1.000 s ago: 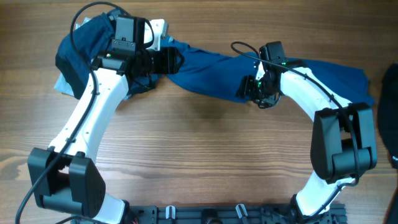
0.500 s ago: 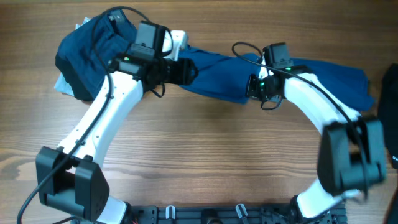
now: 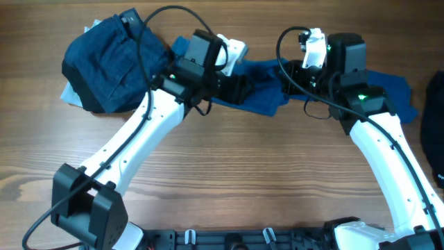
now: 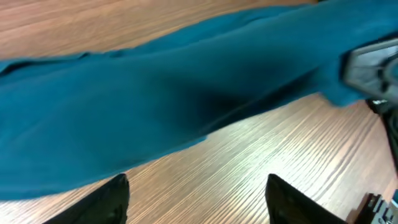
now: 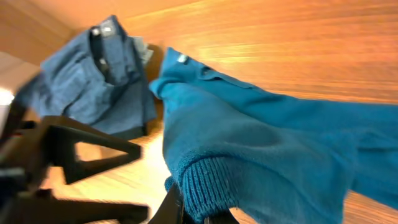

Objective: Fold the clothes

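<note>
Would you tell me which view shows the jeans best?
Overhead: the jeans show nearly whole, in a heap. The right wrist view catches them blurred; the left wrist view shows only the sweater.

Overhead: fixed, straight down on table [image 3: 243, 173], far off; whole blue sweater [image 3: 260, 76] in frame. Left wrist: very near, low over sweater's edge. Right wrist: near, looks along sweater toward denim pile [image 5: 99, 81]. Sweater shared by all three views.

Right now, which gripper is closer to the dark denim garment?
Left. The left gripper sits right of the denim garment, over the teal sweater; the right gripper is farther right, clamping the sweater's cuff.
</note>
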You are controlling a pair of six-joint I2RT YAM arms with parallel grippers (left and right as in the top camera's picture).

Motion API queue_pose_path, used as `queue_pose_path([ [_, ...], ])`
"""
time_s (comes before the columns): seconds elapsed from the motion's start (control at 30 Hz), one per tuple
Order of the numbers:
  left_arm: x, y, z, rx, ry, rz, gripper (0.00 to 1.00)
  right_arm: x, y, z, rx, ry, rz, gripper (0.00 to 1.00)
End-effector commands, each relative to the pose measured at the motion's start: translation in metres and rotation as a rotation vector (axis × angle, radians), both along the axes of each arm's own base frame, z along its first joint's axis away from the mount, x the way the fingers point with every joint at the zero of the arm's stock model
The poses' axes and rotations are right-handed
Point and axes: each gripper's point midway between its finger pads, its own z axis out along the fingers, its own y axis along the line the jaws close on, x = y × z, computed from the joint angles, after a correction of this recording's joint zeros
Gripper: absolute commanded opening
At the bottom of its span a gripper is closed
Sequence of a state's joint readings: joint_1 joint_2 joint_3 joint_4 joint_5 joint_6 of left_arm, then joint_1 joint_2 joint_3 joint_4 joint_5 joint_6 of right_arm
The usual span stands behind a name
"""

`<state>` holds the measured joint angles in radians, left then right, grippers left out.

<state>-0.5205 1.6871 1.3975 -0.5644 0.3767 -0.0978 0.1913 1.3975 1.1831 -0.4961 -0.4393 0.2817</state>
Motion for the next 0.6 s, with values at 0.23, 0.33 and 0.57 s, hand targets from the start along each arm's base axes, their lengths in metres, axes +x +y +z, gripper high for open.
queue_pose_path([
  [0.23, 0.002, -0.017, 0.022, -0.044, -0.097, -0.03, 0.7, -0.007, 0.016, 0.014, 0.068, -0.018, 0.091, 0.04],
  [0.33, 0.005, -0.019, 0.026, -0.026, -0.17, -0.084, 0.63, -0.007, 0.016, 0.014, 0.069, -0.018, 0.091, 0.04],
  [0.57, 0.014, -0.006, 0.011, 0.316, -0.424, -0.199, 0.64, -0.011, 0.025, 0.022, 0.112, -0.031, 0.141, 0.04],
])
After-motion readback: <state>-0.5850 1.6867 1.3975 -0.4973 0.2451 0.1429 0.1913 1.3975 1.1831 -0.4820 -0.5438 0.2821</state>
